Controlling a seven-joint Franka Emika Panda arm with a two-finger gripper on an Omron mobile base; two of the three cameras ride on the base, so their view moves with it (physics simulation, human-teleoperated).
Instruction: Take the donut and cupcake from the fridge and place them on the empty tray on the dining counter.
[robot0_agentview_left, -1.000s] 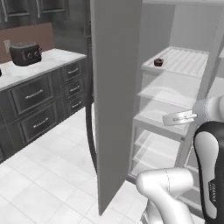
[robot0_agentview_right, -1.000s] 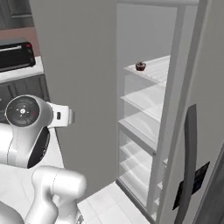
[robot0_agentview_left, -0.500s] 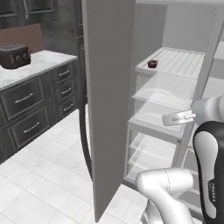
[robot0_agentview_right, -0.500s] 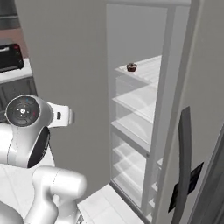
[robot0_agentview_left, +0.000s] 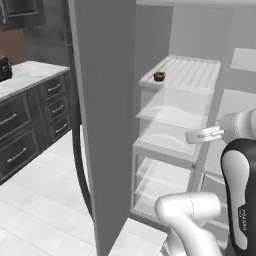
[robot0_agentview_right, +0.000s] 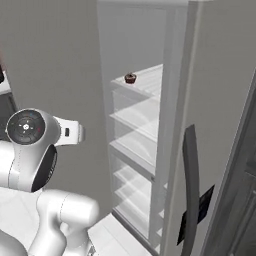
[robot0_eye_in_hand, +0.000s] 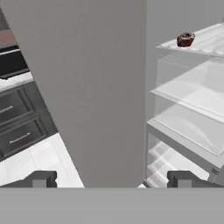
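Note:
The fridge stands open, its grey door swung out in front of me. A small dark brown cupcake sits at the front left corner of an upper translucent shelf, also seen in the right base view and high on the right of the hand view. The shelves below it look bare. My gripper is open and holds nothing. It is well short of the shelves and faces the door's broad inner side. The donut, the tray and the dining counter are out of view.
Dark grey cabinets with drawers under a pale countertop run along the left, with a dark appliance on top. The fridge's other door, with its long dark handle, stands close on the right. The floor is white tile.
The whole picture has shifted: the base has driven closer to the fridge, so the shelves and cupcake look larger and the cabinets slide off left. The gripper stays open.

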